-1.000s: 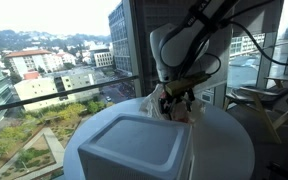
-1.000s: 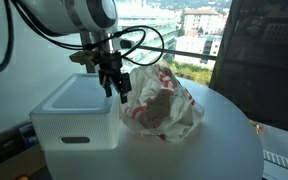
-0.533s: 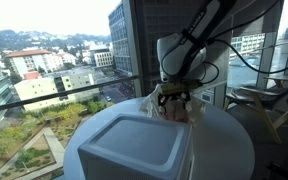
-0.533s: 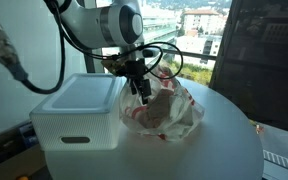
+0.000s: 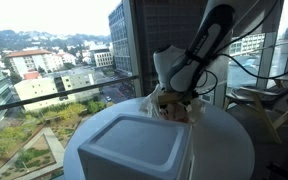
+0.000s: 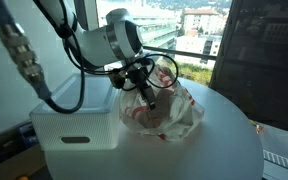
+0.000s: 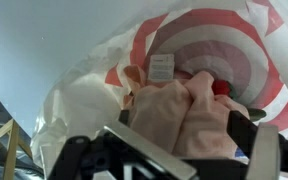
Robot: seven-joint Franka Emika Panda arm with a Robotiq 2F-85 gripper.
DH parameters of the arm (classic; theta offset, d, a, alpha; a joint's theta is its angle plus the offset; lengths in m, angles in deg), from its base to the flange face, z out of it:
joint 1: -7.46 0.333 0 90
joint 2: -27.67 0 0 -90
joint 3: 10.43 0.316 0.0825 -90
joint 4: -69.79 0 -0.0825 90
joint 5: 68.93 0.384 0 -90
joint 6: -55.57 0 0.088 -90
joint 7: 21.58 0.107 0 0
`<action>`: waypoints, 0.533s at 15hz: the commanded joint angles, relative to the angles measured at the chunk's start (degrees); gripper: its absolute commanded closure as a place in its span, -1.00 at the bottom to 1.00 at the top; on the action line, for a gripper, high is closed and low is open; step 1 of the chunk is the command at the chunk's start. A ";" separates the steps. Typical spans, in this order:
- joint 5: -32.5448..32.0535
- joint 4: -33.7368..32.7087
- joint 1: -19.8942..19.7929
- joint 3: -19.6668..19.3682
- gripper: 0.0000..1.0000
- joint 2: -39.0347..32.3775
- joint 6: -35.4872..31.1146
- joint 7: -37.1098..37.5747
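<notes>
The bag [image 7: 219, 40] is white with red rings, a bullseye pattern. Inside the bag, the cloth [image 7: 179, 115] is pale pink, its tag [image 7: 162, 68] grey-white. Beside the bag, box [image 6: 72, 125] and counter [image 6: 219, 150] are white — the hand [image 6: 146, 92] black.

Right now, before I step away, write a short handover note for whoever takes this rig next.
Tool: open, holding nothing, down at the mouth of the bag.
Bag lies on the table beside the box; pink cloth inside, directly under the tool.
Done: tool lined up over the cloth.
Left: no grip yet; cloth not out of the bag.
</notes>
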 commanded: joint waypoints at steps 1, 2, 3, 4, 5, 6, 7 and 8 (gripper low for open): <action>-10.44 0.90 4.29 -4.06 -1.00 -1.53 -3.70 13.98; -12.86 1.09 4.65 -4.23 -1.00 -1.94 -3.62 17.37; -15.42 1.35 4.97 -4.37 -1.00 -2.17 -3.36 20.61; -15.69 -2.54 3.57 -3.76 -1.00 -4.75 -2.21 20.44; -16.90 -2.82 3.22 -3.48 -0.50 -5.09 -2.00 21.96; -17.46 -3.48 2.87 -3.24 -0.47 -5.46 -1.64 22.51; -17.98 -4.00 2.55 -3.21 -0.35 -5.88 -1.71 23.31; -18.38 -4.60 2.31 -3.24 -0.16 -6.27 -1.67 23.76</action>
